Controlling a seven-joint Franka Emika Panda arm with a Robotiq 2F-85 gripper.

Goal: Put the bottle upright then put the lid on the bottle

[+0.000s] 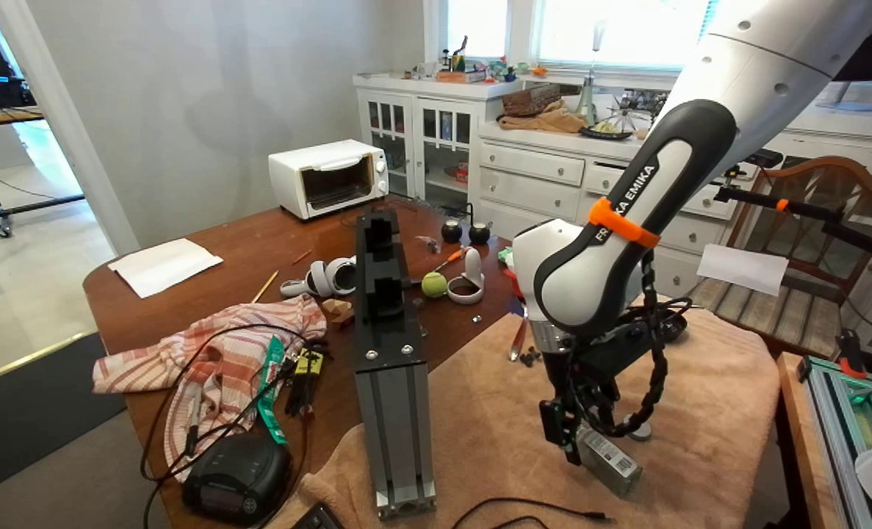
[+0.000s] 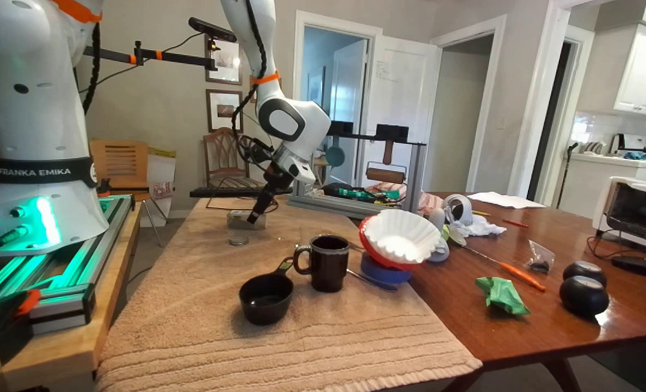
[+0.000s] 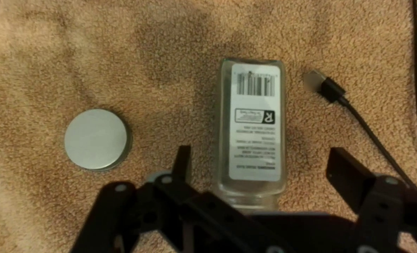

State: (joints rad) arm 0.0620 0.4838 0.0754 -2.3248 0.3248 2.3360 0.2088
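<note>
A greyish, see-through, flat-sided bottle [image 3: 252,140], white-labelled and barcode up, lies on its side on a tan terry towel [image 3: 166,70] under my black two-fingered gripper [image 3: 259,161]. I have its jaws spread wide: in the wrist view one finger stands on either side of the bottle, with towel showing between finger and wall on both sides. How far down the fingertips reach, I cannot tell. The short neck points back toward the gripper's body. Near the bottle but apart from it, a flat, round, silvery-grey lid [image 3: 96,138] rests on the same towel; on the opposite side, I see a thin black plug-tipped cable [image 3: 332,90]. In an exterior view, a glossy black mug [image 2: 329,267] stands just beside a round black handled cup [image 2: 265,299], near a white fluted paper filter [image 2: 401,237] nested in a red bowl-shaped holder [image 2: 367,247]. In an exterior view of the brown wooden table [image 1: 259,253], I can make out a yellow-green tennis ball [image 1: 434,284] and a boxy white toaster oven [image 1: 292,176], both well apart from my gripper.
</note>
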